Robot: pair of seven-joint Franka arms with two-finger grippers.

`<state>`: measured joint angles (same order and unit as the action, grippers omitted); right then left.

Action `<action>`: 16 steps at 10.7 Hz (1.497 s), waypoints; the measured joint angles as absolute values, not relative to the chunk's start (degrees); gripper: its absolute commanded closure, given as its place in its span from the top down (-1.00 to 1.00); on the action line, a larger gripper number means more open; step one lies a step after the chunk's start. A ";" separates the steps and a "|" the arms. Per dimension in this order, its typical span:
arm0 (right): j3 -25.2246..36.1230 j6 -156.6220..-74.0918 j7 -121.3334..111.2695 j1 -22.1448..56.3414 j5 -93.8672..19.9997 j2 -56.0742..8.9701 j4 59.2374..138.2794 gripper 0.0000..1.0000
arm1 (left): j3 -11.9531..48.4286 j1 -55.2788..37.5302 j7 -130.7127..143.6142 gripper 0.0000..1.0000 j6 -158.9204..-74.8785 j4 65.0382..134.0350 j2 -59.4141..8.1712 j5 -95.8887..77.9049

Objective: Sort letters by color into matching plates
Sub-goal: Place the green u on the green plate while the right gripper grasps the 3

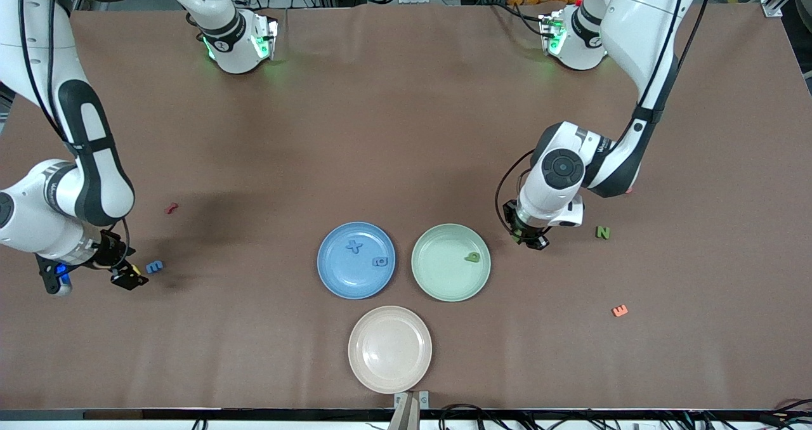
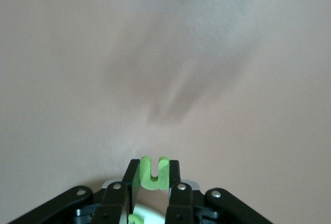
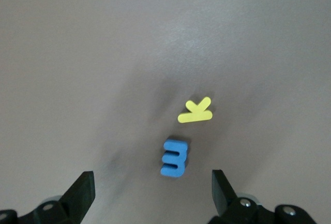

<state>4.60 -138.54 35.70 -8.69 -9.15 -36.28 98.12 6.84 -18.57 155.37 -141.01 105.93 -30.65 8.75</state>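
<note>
Nearest my front camera I see the beige plate (image 1: 389, 349) by the table's edge, with bare brown table (image 1: 406, 132) all round it. Just farther than it sit the blue plate (image 1: 356, 260), holding a blue X (image 1: 354, 247) and another small blue letter (image 1: 379, 262), and beside it the green plate (image 1: 450, 262) with one green letter (image 1: 472, 257). Toward the left arm's end from the green plate lie an orange E (image 1: 620, 311) and a green N (image 1: 602, 232). My left gripper (image 2: 151, 177) hangs just beside that plate's rim, clenched on a green U-shaped letter (image 2: 154, 174). Toward the right arm's end, my right gripper (image 3: 152, 193) hovers spread wide over a blue E (image 3: 174, 158) and yellow K (image 3: 195, 112); a red letter (image 1: 170, 208) lies farther off.
</note>
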 measured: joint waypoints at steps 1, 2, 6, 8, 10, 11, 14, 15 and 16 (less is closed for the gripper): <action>4.99 -139.33 36.04 -8.70 -9.29 -36.98 98.36 1.00 | 6.96 -18.76 154.65 -1.00 -141.03 104.22 -30.58 8.97; 5.26 -140.45 36.65 -8.70 -9.44 -37.62 98.76 1.00 | 7.08 -19.02 153.18 -1.00 -141.03 102.48 -30.55 9.25; 5.50 -143.91 37.67 -8.66 -10.81 -39.78 100.12 0.80 | 7.36 -21.75 149.53 -1.00 -142.12 95.73 -32.86 9.28; 5.44 -144.29 37.68 -8.53 -11.24 -40.32 100.20 0.51 | 7.41 -22.74 148.99 -1.00 -147.51 94.31 -34.65 9.28; 5.39 -144.53 37.68 -8.19 -11.26 -40.92 100.20 0.28 | 7.59 -24.62 148.21 0.84 -150.49 94.18 -36.21 9.29; 5.42 -144.62 37.63 -8.09 -11.26 -41.00 100.32 0.14 | 7.59 -25.80 148.18 1.00 -151.47 94.15 -36.84 9.71; 5.22 -147.11 37.64 -7.74 -11.46 -40.95 100.94 -0.23 | 7.56 -27.31 147.26 1.00 -151.90 94.02 -37.76 15.29; 5.23 -147.20 37.64 -7.66 -11.48 -40.95 100.96 -0.25 | 7.56 -27.56 147.21 1.00 -151.90 93.99 -37.82 17.32; 5.22 -147.37 37.64 -7.66 -11.55 -40.92 100.96 -0.29 | 7.42 -27.54 147.15 1.00 -151.90 93.88 -37.82 19.03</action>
